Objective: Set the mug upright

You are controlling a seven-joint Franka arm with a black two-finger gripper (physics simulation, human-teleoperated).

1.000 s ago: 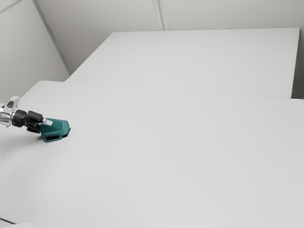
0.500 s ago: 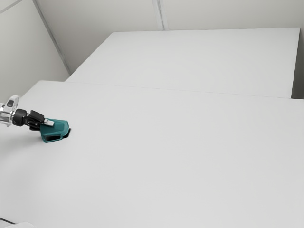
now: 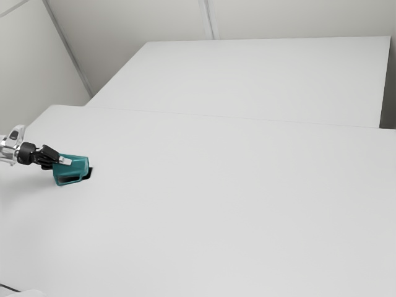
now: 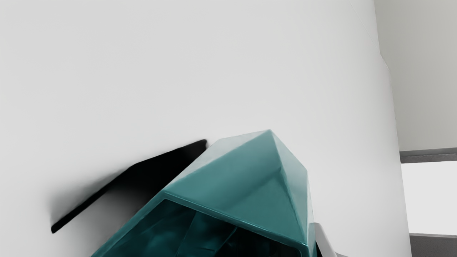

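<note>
The teal faceted mug (image 3: pixel 75 167) is tilted at the exterior view's left, over the white table. My gripper (image 3: pixel 65 161) reaches it from the left and is shut on it, with a pale fingertip against its side; the other fingertip is hidden. In the wrist view the mug (image 4: pixel 235 192) shows its dark hollow interior toward my hand, and part of my gripper (image 4: pixel 324 240) stands along its outer wall. A black shadow lies beside the mug, with pale tabletop between parts of the two.
The white table (image 3: pixel 216 204) extends broadly around the mug. Another white surface (image 3: pixel 260 80) lies behind it, backed by pale walls. A small pale object (image 3: pixel 28 293) touches the exterior view's bottom left edge.
The mug has turned slightly together with my gripper, and the dark shadow at its exterior-view right side has grown. The arm has shifted only a little toward the exterior view's right.
</note>
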